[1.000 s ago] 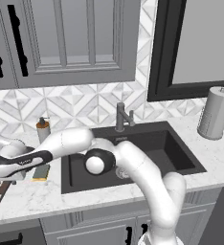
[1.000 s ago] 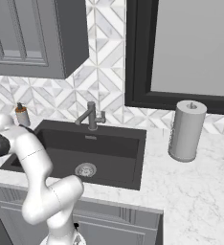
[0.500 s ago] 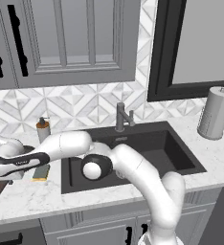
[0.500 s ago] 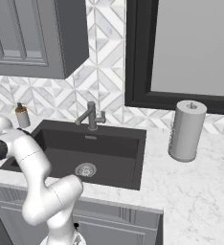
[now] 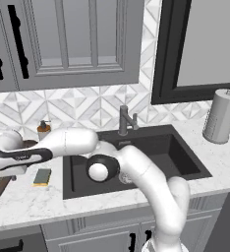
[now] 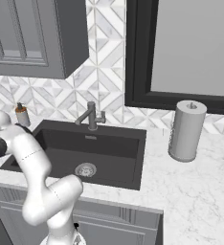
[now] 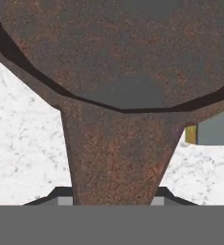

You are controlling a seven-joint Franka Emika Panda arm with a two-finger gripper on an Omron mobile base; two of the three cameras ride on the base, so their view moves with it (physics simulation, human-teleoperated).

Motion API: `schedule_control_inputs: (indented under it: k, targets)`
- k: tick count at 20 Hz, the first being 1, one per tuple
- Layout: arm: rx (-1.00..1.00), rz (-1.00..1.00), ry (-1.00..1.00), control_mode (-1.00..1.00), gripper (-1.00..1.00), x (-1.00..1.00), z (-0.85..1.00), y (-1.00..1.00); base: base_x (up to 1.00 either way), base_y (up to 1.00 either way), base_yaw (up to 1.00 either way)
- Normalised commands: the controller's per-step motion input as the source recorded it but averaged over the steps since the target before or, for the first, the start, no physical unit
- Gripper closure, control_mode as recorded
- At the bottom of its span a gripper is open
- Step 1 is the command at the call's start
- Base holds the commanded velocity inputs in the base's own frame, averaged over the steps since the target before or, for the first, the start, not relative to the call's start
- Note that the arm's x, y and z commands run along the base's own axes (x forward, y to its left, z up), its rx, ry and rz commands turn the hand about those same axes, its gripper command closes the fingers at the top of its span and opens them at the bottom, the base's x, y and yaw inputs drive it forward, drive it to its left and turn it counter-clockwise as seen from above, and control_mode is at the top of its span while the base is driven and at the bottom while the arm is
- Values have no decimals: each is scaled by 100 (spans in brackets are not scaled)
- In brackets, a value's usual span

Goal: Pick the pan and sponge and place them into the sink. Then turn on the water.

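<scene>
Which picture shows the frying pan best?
The hand view: the pan is close up, its brown bowl and handle plain. In the left base view the arm hides most of it, leaving the handle's end.

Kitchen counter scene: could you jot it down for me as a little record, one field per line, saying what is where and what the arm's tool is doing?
pan: dark brown pan, close under the hand camera, handle running toward the tool; held up above the counter left of the sink
sponge: yellow and green sponge, flat on the counter left of the sink
sink: dark basin, silver drain, no pan or sponge in it
faucet: grey faucet, no water running
tool: at the pan handle, holding the pan up
other: soap bottle, paper towel roll
</scene>
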Motion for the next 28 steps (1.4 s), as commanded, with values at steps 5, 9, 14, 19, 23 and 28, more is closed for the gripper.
schedule_control_inputs:
  k: [5, 9, 14, 19, 23, 28]
  targets:
    - [0, -1, 2, -100, 100, 0, 0, -94, 0, 0, 0]
    - [3, -6, 2, -100, 100, 0, 0, -100, 0, 0, 0]
    - [8, -10, 4, -100, 100, 0, 1, -100, 0, 0, 0]
    - [5, -14, 3, -100, 100, 0, 0, -100, 0, 0, 0]
    - [2, -15, 0, -100, 100, 0, 0, -100, 0, 0, 0]
    - [1, -16, 1, -100, 100, 1, -2, -91, 0, 0, 0]
